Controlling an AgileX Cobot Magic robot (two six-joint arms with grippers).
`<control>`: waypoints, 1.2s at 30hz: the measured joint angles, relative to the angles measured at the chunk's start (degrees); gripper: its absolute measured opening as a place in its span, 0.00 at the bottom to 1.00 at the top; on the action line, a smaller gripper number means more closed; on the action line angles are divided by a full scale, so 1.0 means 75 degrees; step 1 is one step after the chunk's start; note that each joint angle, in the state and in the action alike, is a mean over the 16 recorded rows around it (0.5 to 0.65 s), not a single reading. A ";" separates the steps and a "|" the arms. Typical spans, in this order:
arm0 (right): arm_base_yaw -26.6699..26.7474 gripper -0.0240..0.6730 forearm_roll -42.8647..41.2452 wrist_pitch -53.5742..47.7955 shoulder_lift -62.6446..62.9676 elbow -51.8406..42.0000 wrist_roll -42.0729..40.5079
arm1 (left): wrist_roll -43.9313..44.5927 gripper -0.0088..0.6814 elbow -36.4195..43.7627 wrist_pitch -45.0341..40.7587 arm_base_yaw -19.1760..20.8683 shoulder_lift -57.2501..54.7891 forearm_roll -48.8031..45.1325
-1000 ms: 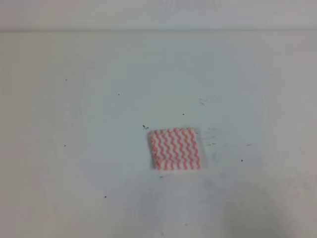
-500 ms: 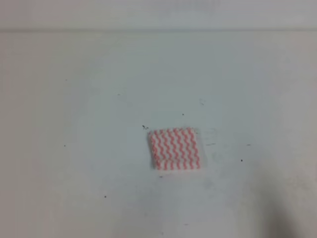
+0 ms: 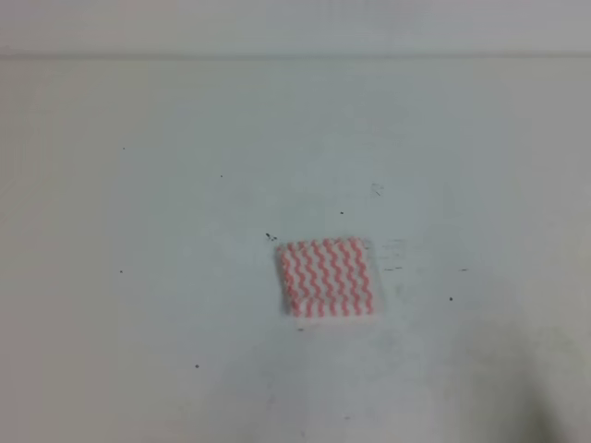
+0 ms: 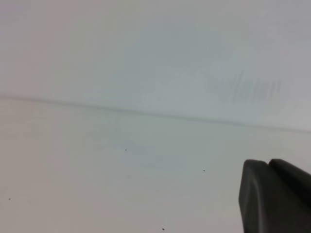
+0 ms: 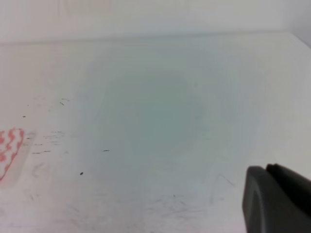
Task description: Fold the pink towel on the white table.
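Observation:
The pink towel [image 3: 328, 277] lies flat near the middle of the white table [image 3: 166, 221] as a small, nearly square packet with wavy pink-red and white stripes. Its edge also shows at the left border of the right wrist view as the pink towel [image 5: 8, 151]. Neither gripper appears in the exterior high view. Only one dark finger [image 4: 274, 196] of my left gripper shows, over bare table. One dark finger [image 5: 277, 199] of my right gripper shows too, well to the right of the towel. Nothing is seen in either gripper.
Tiny dark specks and faint scuff marks dot the table, most of them right of the towel [image 3: 392, 249]. The table's far edge [image 3: 295, 57] meets a pale wall. A dim shadow lies at the lower right corner [image 3: 554, 415].
The towel has stayed in place. The dark shadow at the table's lower right has grown fainter and drawn toward the corner.

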State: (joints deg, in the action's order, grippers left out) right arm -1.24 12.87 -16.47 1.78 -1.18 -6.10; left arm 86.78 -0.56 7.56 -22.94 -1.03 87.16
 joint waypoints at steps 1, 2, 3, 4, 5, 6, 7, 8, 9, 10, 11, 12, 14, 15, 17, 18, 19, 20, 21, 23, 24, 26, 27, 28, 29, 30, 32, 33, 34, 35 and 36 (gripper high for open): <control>0.0000 0.01 0.0004 0.0000 0.0000 0.0000 0.0000 | 0.0000 0.01 0.0000 0.0000 0.0000 0.0000 0.0000; 0.0000 0.01 0.0009 0.0000 0.0000 0.0000 0.0000 | 0.0000 0.01 0.0000 0.0000 0.0000 0.0000 0.0000; 0.0000 0.01 0.0013 0.0000 0.0000 0.0000 0.0000 | 0.0000 0.01 0.0000 0.0000 0.0000 0.0000 0.0000; 0.0000 0.01 0.0017 -0.0009 0.0000 0.0000 0.0000 | 0.0000 0.01 0.0000 0.0000 0.0000 0.0000 0.0000; 0.0000 0.01 0.0020 -0.0009 0.0000 0.0000 0.0000 | 0.0000 0.01 0.0000 0.0000 0.0000 0.0000 0.0000; 0.0000 0.01 0.0023 -0.0019 0.0000 0.0000 0.0000 | 0.0000 0.01 0.0000 0.0000 0.0000 0.0000 0.0000; -0.0002 0.01 0.0027 -0.0028 -0.0007 0.0009 0.0000 | 0.0000 0.01 -0.0001 0.0002 0.0000 -0.0008 -0.0007; -0.0002 0.01 0.0029 -0.0028 -0.0007 0.0009 0.0000 | -0.0001 0.01 -0.0002 0.0004 -0.0001 -0.0016 -0.0015; -0.0002 0.01 0.0031 -0.0028 -0.0007 0.0009 0.0000 | 0.0000 0.01 -0.0001 0.0002 0.0000 -0.0008 -0.0007; -0.0003 0.01 0.0034 -0.0038 -0.0015 0.0018 0.0000 | 0.0000 0.01 -0.0001 0.0002 0.0000 -0.0008 -0.0007; -0.0003 0.01 0.0036 -0.0039 -0.0015 0.0018 0.0000 | 0.0000 0.01 -0.0001 0.0002 0.0000 -0.0008 -0.0007; -0.0002 0.01 0.0037 -0.0031 -0.0007 0.0009 0.0000 | 0.0000 0.01 -0.0001 0.0002 0.0000 -0.0008 -0.0007; -0.0002 0.01 0.0039 -0.0034 -0.0007 0.0009 0.0002 | -0.0001 0.01 -0.0002 0.0015 -0.0001 -0.0016 -0.0015; -0.0002 0.01 0.0041 -0.0036 -0.0007 0.0009 0.0003 | -0.0001 0.01 -0.0002 0.0025 -0.0001 -0.0016 -0.0015; -0.0002 0.01 0.0042 -0.0039 -0.0007 0.0009 0.0005 | -0.0001 0.01 -0.0004 0.0062 -0.0001 -0.0024 -0.0022; -0.0002 0.01 0.0042 -0.0040 -0.0007 0.0009 0.0006 | -0.0001 0.01 -0.0004 0.0085 -0.0001 -0.0024 -0.0022; -0.0002 0.01 0.0043 -0.0042 -0.0007 0.0009 0.0007 | -0.0001 0.01 -0.0004 0.0118 -0.0001 -0.0024 -0.0022; -0.0002 0.01 0.0044 -0.0034 -0.0007 0.0009 0.0008 | -0.0001 0.01 -0.0001 0.0152 -0.0001 -0.0024 -0.0022; -0.0002 0.01 0.0046 -0.0035 -0.0007 0.0009 0.0009 | -0.0003 0.01 0.0001 0.0190 -0.0001 -0.0024 -0.0023; 0.0000 0.01 0.0052 -0.0019 0.0000 0.0000 0.0011 | -0.0046 0.01 0.0009 0.0271 0.0001 -0.0024 -0.0070; 0.0000 0.01 0.0056 -0.0021 0.0000 0.0000 0.0011 | -0.0106 0.01 0.0013 0.0312 0.0003 -0.0024 -0.0138; 0.0003 0.01 0.0063 -0.0005 0.0015 -0.0018 0.0013 | -0.0318 0.01 0.0022 0.0376 0.0010 -0.0025 -0.0403; 0.0003 0.01 0.0068 -0.0005 0.0015 -0.0018 0.0014 | -0.0535 0.01 0.0025 0.0390 0.0020 -0.0025 -0.0667; 0.0003 0.01 0.0073 -0.0005 0.0015 -0.0018 0.0015 | -0.0819 0.01 0.0029 0.0393 0.0037 -0.0025 -0.1003; 0.0003 0.01 0.0078 -0.0005 0.0015 -0.0018 0.0015 | -0.1159 0.01 0.0033 0.0381 0.0063 -0.0025 -0.1393; 0.0003 0.01 0.0083 -0.0005 0.0015 -0.0018 0.0015 | -0.1566 0.01 0.0037 0.0352 0.0098 -0.0025 -0.1846; 0.0003 0.01 0.0093 -0.0005 0.0015 -0.0018 0.0015 | -0.2560 0.01 0.0045 0.0233 0.0203 -0.0024 -0.2898; 0.0003 0.01 0.0098 -0.0005 0.0015 -0.0018 0.0015 | -0.3123 0.01 0.0049 0.0136 0.0268 -0.0020 -0.3479; 0.0003 0.01 0.0104 -0.0005 0.0015 -0.0018 0.0015 | -0.3709 0.01 0.0053 0.0019 0.0339 -0.0014 -0.4079; 0.0003 0.01 0.0109 -0.0013 0.0015 -0.0018 0.0014 | -0.4311 0.01 0.0057 -0.0126 0.0414 -0.0003 -0.4691; 0.0003 0.01 0.0113 -0.0013 0.0015 -0.0018 0.0014 | -0.4917 0.01 0.0059 -0.0289 0.0491 0.0014 -0.5305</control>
State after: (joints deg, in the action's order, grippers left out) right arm -1.22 13.72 -16.57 1.90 -1.31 -5.99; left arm 49.90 -0.12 5.39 -19.25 -0.92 47.38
